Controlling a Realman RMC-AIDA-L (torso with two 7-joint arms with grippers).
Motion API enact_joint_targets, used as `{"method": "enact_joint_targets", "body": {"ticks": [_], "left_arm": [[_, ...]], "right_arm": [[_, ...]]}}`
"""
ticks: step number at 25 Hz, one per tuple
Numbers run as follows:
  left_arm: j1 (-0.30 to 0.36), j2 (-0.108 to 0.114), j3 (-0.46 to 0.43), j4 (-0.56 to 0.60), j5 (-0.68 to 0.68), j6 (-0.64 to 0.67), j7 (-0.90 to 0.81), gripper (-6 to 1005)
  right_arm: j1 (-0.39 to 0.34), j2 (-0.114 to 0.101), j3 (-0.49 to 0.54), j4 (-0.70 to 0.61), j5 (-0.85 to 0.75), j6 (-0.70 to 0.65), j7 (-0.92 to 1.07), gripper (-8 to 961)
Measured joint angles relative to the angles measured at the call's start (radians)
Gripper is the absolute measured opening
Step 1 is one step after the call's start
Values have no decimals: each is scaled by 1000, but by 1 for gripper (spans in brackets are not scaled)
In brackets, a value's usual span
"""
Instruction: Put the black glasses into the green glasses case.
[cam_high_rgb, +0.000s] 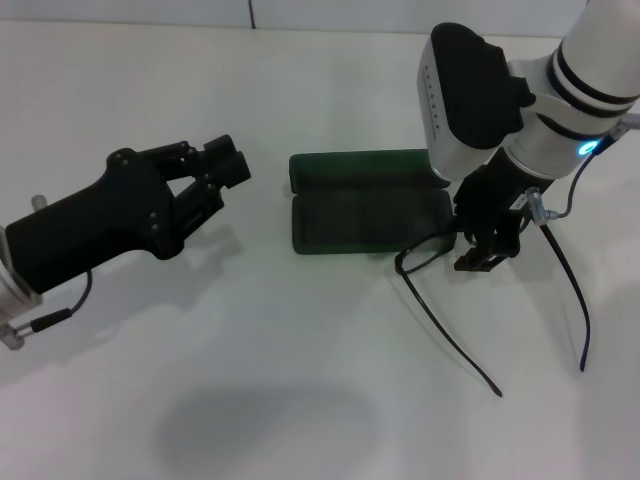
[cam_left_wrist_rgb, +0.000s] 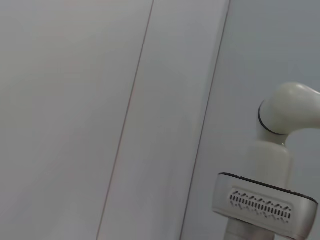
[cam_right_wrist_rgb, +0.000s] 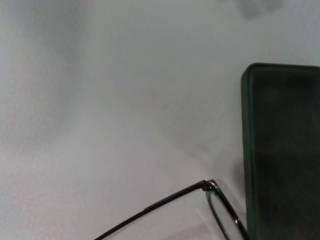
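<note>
The green glasses case (cam_high_rgb: 365, 220) lies open in the middle of the white table, its lid (cam_high_rgb: 360, 166) folded back on the far side; its dark inside holds nothing. The black glasses (cam_high_rgb: 428, 252) sit just off the case's right end, with both temple arms (cam_high_rgb: 450, 335) spread toward the table's front. My right gripper (cam_high_rgb: 490, 245) comes down from above and is closing on the glasses' front frame. The right wrist view shows a frame corner of the glasses (cam_right_wrist_rgb: 207, 186) beside the case's edge (cam_right_wrist_rgb: 280, 150). My left gripper (cam_high_rgb: 228, 165) hovers left of the case, shut and holding nothing.
The white table (cam_high_rgb: 300, 400) stretches around the case and carries no other objects. A pale wall rises behind it. The left wrist view shows only the wall and my right arm's wrist housing (cam_left_wrist_rgb: 265, 202).
</note>
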Motion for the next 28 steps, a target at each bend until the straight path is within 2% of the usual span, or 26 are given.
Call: {"method": "enact_joint_targets", "body": {"ticks": [1, 6, 12, 18, 22, 25, 28], "left_arm": [[0, 0, -6, 0, 0, 2, 0, 166], [-2, 1, -21, -12, -12, 10, 1, 159], [-2, 1, -22, -20, -15, 11, 9, 150], [-3, 0, -22, -38, -20, 13, 9, 141], [-3, -1, -22, -48, -24, 36, 9, 135], [-3, 1, -25, -55, -27, 84, 10, 130], [-7, 2, -38, -63, -27, 144, 19, 126]], "right_arm": [[0, 0, 0, 0, 0, 0, 0, 594], [-1, 0, -2, 3, 7, -9, 0, 367], [-8, 0, -4, 8, 10, -17, 1, 142], [-21, 0, -23, -2, 24, -18, 1, 108], [-63, 0, -18, -81, 38, -69, 11, 85], [-115, 0, 34, -210, 54, -138, 26, 85], [-177, -4, 144, -322, 119, -228, 28, 85]]}}
